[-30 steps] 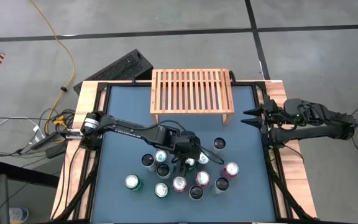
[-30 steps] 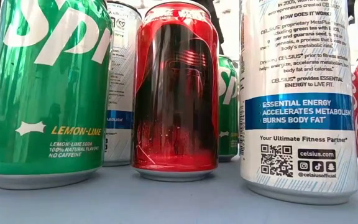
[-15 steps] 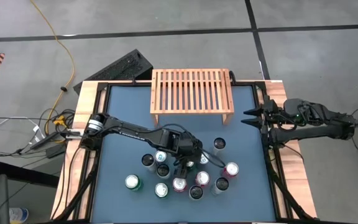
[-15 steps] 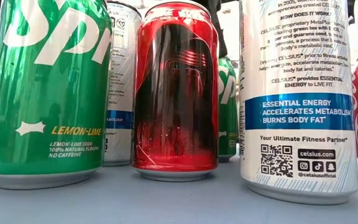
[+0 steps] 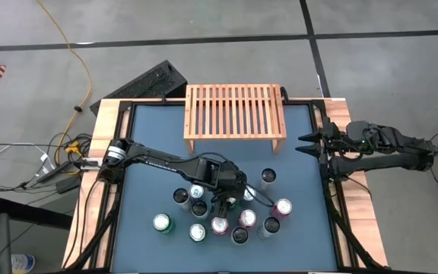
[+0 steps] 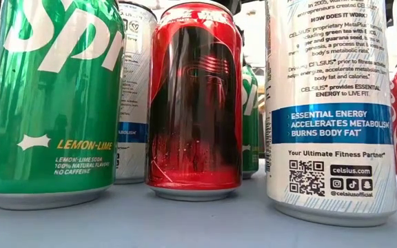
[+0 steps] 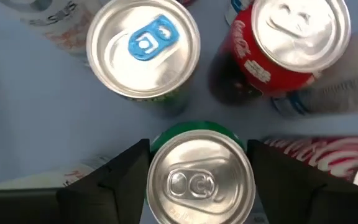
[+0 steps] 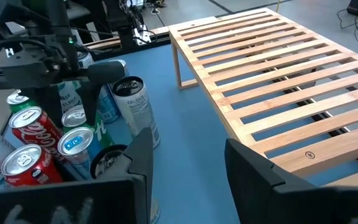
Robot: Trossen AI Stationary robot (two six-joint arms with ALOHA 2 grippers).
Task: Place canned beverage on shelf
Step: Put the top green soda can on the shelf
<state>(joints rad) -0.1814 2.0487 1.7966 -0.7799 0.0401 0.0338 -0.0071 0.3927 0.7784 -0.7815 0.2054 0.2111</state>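
Observation:
Several drink cans stand upright in a cluster on the blue mat [image 5: 150, 152] near the table's front. My left gripper [image 5: 231, 199] reaches down into the cluster, a finger on each side of a green can [image 7: 201, 177] with a silver top. The same gripper [image 8: 82, 93] also shows in the right wrist view. The shelf [image 5: 234, 113], a light-wood slatted rack, stands on its short legs at the far middle with nothing on it. My right gripper [image 5: 304, 144] waits open at the table's right edge. My left gripper has the green can's upper wall [image 7: 197, 130], just under the rim, between its two fingers [image 7: 126, 177], which lie against opposite sides. The fingers come slanting down from the table's left. The can stands upright on the mat among its neighbours.
Close around the held can stand a can with a blue tab [image 7: 143, 46], a red cola can [image 7: 291, 43] and others. In the low view a green Sprite can [image 6: 47, 103], a red can [image 6: 195, 103] and a white Celsius can [image 6: 329, 103] fill the front. Bare mat lies before the shelf.
My left gripper has tipped slightly further down over the cluster, and its fingers have drawn closer together around the green can. The cans stand where they were.

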